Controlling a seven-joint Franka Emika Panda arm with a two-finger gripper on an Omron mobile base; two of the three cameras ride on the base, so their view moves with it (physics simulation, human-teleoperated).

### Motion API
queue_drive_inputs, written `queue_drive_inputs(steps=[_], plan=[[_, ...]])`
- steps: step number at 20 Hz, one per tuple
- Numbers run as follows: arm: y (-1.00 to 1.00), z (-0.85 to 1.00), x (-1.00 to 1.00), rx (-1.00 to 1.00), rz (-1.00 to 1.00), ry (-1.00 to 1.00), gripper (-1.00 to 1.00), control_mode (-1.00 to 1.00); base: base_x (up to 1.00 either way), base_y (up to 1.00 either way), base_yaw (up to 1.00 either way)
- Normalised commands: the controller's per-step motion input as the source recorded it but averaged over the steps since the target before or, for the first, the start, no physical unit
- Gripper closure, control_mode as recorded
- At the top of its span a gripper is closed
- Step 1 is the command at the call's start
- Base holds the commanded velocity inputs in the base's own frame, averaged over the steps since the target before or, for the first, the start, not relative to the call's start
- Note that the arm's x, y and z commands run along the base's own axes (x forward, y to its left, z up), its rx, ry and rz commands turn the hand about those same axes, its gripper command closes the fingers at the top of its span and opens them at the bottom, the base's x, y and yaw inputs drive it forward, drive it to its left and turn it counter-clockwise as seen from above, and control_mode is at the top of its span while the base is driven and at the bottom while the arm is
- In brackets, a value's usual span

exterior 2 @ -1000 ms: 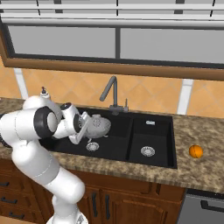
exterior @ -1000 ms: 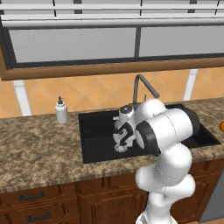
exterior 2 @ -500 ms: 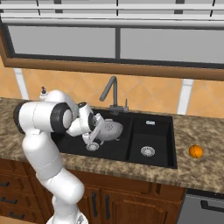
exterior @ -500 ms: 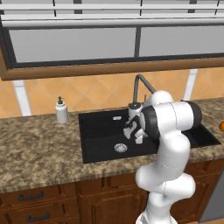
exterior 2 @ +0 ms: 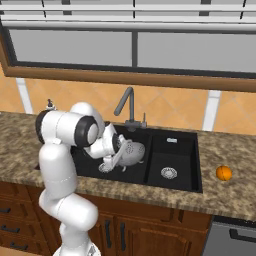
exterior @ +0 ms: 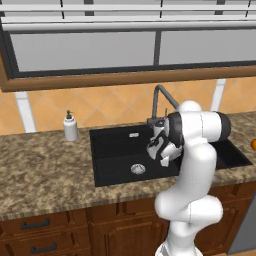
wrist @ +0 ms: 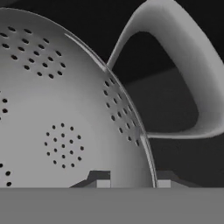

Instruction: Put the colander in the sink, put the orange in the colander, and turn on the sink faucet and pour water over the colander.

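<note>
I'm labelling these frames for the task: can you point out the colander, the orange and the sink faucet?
colander (exterior 2: 133, 152): right base view, on its perforated grey bowl, over the sink's left basin.
orange (exterior 2: 223, 173): right base view, on the middle of the fruit, on the counter.
sink faucet (exterior 2: 124, 103): right base view, on its angled spout.
</note>
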Motion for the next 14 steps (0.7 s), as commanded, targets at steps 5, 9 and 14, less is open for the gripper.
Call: queue_drive_inputs(steps=[5,9,14], plan=[[0.18,-0.62,-0.07,0.00,-0.21,-0.14,1.00,-1.00,0.00,0.00,0.00],[0.31,-0.44,-0.26,0.00,-0.22,-0.15,1.00,-1.00,0.00,0.00,0.00],[0.43,-0.28,-0.42,0.00,-0.22,-0.18,1.00,-1.00,0.00,0.00,0.00]])
